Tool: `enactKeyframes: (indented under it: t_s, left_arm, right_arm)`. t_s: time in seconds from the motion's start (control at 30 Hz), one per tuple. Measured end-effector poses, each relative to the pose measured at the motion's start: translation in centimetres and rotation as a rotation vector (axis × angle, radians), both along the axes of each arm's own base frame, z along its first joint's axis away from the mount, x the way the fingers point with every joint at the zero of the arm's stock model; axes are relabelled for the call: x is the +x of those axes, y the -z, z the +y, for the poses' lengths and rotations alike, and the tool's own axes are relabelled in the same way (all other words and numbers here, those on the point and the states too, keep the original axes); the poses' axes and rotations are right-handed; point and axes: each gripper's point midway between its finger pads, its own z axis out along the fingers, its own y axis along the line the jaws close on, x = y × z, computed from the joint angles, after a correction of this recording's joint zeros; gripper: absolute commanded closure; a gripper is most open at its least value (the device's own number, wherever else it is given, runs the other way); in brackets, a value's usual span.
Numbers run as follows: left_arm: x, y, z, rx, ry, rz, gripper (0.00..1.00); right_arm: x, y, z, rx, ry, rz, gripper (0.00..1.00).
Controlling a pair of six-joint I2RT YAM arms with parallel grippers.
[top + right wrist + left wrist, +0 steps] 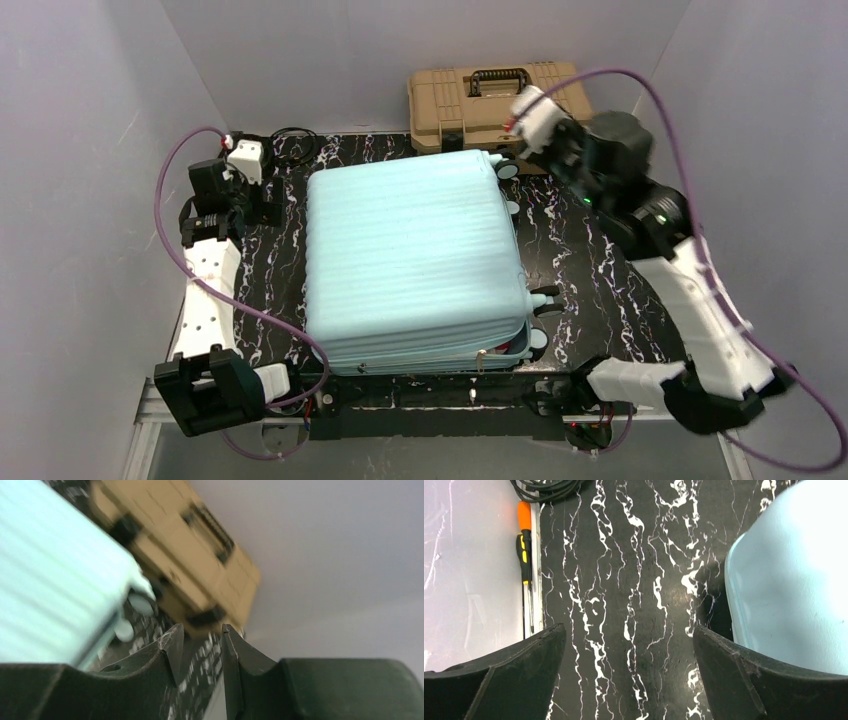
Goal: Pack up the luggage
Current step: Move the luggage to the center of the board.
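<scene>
Luggage (415, 260) lies closed, tabletop (590, 265) strips along both sides.

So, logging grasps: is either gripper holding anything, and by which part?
Nothing is held. The left gripper stands wide open over the table; the right gripper shows an empty gap.

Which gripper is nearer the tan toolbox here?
Right. The right gripper hovers at the toolbox's front edge; the left gripper is over the table on the suitcase's opposite side.
</scene>
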Motion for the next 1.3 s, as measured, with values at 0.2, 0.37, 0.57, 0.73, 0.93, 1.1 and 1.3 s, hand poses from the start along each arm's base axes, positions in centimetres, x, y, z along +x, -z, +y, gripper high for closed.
enactKeyframes:
  t_s: [0.2,0.37,0.57,0.73,0.93,1.1,1.3]
  left_arm:
    - [-2.0,1.2,-0.5,0.018,0.043,0.057,0.27]
    - [-4.0,1.8,-2.1,0.007,0.127,0.093,0.46]
    - [-5.1,3.6,-4.6,-0.031,0.253,0.137,0.55]
    - [-5.5,5.4,-7.2,-0.054,0.345,0.196,0.54]
    - [-5.1,6.4,-8.4,-0.037,0.350,0.223,0.53]
    - [-4.7,6.3,-9.1,-0.061,0.333,0.217,0.51]
    - [-4.2,5.4,-10.5,-0.077,0.343,0.194,0.49]
  right_arm:
    - [-4.5,7.6,-10.6,-0.114,0.177,0.126,0.57]
    - [-6.8,19.1,-11.4,-0.273,0.144,0.381,0.57]
    - [-7.7,25.9,-12.1,-0.305,0.139,0.593,0.63]
    - [-6.5,28.0,-12.6,-0.173,0.140,0.703,0.66]
    - [-6.0,32.3,-13.7,0.004,0.124,0.902,0.72]
    - [-6.4,34.8,-12.2,0.147,0.027,1.061,0.72]
    - [-7.1,34.8,-9.5,0.248,-0.096,1.132,0.74]
